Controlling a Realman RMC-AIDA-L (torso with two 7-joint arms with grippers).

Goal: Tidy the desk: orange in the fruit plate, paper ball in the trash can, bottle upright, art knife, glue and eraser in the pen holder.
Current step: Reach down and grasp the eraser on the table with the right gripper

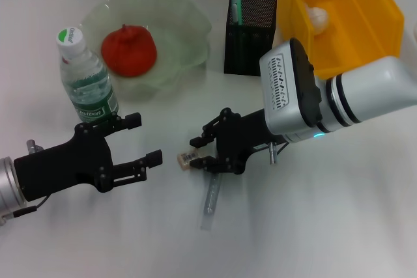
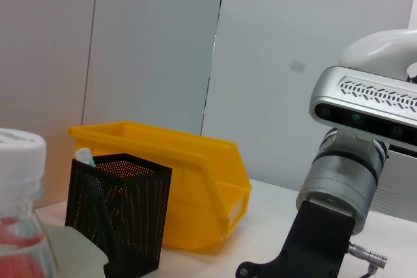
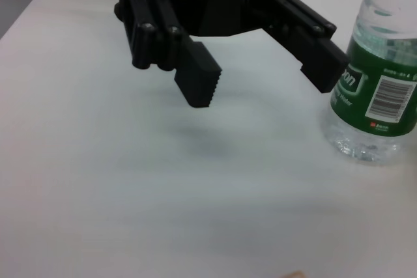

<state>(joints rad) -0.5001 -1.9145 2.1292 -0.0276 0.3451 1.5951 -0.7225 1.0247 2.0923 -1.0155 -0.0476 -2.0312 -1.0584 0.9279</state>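
The orange (image 1: 129, 49) lies in the pale green fruit plate (image 1: 189, 24). Beside the plate the bottle (image 1: 86, 76) stands upright. The glue (image 1: 235, 1) sticks out of the black mesh pen holder (image 1: 251, 37). The paper ball (image 1: 317, 15) sits in the yellow bin (image 1: 345, 11) that serves as the trash can. The small beige eraser (image 1: 187, 158) lies on the desk at the tips of my right gripper (image 1: 199, 152), which is closing. The art knife (image 1: 212, 203) lies just under and in front of that gripper. My left gripper (image 1: 144, 139) hovers open to the left, holding nothing.
The right wrist view shows my left gripper (image 3: 260, 79) open over the bare desk, beside the bottle (image 3: 374, 89). In the left wrist view are the pen holder (image 2: 117, 216), the yellow bin (image 2: 195, 187) and my right arm (image 2: 342, 193).
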